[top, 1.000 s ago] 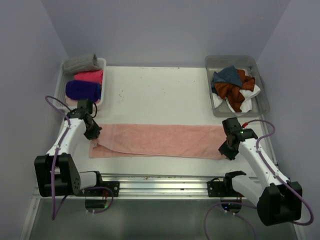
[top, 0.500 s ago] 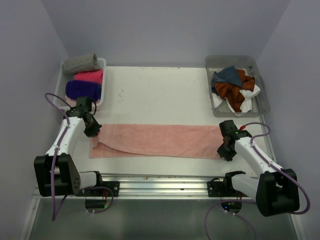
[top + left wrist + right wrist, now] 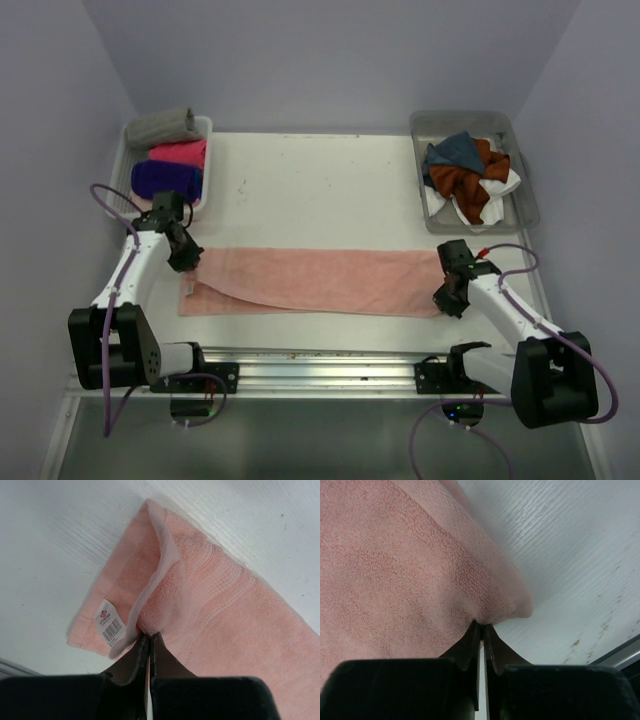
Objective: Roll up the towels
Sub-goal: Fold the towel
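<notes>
A long salmon pink towel (image 3: pixel 315 280) lies flat across the white table, folded lengthwise. My left gripper (image 3: pixel 187 263) is shut on its left end; in the left wrist view (image 3: pixel 149 636) the jaws pinch a raised fold of towel (image 3: pixel 225 615) beside a white barcode label (image 3: pixel 109 623). My right gripper (image 3: pixel 447 297) is shut on the right end; in the right wrist view (image 3: pixel 482 625) the jaws pinch the towel's corner (image 3: pixel 405 565). Rolled grey (image 3: pixel 160 126), hot pink (image 3: pixel 180 152) and purple (image 3: pixel 165 180) towels lie in the back-left bin.
A white bin (image 3: pixel 206 128) at the back left holds the rolled towels. A grey bin (image 3: pixel 524 200) at the back right holds a heap of teal, rust orange and white towels (image 3: pixel 468 172). A metal rail (image 3: pixel 320 362) runs along the table's near edge.
My right gripper has lowered and closed at the towel's right end. My left gripper has barely moved, still holding its end.
</notes>
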{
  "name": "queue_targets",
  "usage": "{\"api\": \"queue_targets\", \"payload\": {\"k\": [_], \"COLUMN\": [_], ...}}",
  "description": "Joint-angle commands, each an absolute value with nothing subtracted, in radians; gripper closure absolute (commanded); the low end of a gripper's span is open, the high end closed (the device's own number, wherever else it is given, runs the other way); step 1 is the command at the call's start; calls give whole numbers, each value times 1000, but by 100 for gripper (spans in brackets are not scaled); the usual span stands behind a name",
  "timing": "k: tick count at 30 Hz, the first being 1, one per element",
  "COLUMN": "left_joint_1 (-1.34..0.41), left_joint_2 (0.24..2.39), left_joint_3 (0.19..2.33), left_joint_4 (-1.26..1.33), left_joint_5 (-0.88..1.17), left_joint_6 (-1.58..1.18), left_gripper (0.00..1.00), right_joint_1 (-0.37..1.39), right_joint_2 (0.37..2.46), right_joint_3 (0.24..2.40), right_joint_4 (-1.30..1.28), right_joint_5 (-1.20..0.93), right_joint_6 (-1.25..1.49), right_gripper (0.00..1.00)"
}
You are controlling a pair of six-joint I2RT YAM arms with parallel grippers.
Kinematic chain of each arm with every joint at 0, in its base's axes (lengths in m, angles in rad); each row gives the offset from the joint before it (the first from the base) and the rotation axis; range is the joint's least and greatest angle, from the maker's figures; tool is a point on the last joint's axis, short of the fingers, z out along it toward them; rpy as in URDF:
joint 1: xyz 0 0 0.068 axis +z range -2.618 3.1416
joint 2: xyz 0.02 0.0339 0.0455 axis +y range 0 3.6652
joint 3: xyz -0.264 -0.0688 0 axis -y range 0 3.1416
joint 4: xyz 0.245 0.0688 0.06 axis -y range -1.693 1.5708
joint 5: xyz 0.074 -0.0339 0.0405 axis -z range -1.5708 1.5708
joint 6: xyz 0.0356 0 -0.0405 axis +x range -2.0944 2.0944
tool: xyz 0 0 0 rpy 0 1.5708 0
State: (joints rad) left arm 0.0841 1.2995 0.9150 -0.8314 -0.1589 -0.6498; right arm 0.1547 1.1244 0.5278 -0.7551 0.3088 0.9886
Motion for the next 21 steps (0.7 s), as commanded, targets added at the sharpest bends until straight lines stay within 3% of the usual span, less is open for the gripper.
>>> {"api": "queue_targets", "payload": {"k": [1, 21], "left_joint_1": [91, 91], "left_joint_2": [1305, 1312], "left_joint_3": [968, 1074], "left_joint_4": [-825, -858], "left_joint_5": [-158, -172], "left_joint_6": [-632, -624], "left_gripper": [100, 100], "right_joint_1": [150, 149], "right_joint_2": [1089, 1045], "right_joint_3": [529, 719], "right_joint_4": [-776, -851], "right_joint_5": [345, 405], "right_joint_6": [1012, 913], "right_gripper": [100, 100]}}
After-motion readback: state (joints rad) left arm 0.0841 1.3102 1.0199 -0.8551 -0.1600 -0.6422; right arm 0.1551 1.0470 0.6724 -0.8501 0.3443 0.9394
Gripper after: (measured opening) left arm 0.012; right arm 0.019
